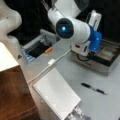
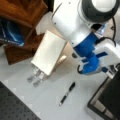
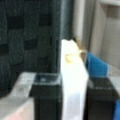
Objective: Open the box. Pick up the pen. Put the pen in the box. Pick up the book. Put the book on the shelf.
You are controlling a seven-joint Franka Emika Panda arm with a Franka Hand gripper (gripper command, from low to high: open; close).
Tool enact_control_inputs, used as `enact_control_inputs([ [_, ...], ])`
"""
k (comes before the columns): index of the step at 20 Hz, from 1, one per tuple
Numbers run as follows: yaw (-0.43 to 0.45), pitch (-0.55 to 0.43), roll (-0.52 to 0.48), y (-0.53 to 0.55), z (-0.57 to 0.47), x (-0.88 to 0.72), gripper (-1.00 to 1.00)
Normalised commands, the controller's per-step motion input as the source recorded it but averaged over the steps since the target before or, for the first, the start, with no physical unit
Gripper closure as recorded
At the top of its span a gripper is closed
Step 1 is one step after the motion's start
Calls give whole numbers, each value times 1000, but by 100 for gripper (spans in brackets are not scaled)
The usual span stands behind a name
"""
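Gripping the box's (image 1: 100,60) white latch tab (image 3: 72,82) between pinched fingers (image 3: 46,97) | gripper (image 3: 72,100) at box | pen (image 1: 93,88) on bench (image 1: 100,82) | notebook (image 1: 56,93) on metal stand (image 2: 36,76)

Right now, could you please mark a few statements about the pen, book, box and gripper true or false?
1. The pen lies on the table. True.
2. The book is on the shelf. False: it leans on a stand on the table.
3. The gripper holds the pen. False: it is at the box, closed on its white tab.
4. The box's inside shows in a front view. True.
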Motion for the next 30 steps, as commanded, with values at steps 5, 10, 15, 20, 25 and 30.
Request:
enact_control_inputs([
  [5,99,16,-317,967,463,278,100],
  [10,81,2,-321,920,414,270,100],
  [15,54,-8,-296,543,208,294,100],
  [20,70,43,-194,155,74,394,-100],
  [25,94,86,-155,147,66,436,-100],
  [30,91,80,-152,291,131,410,-100],
])
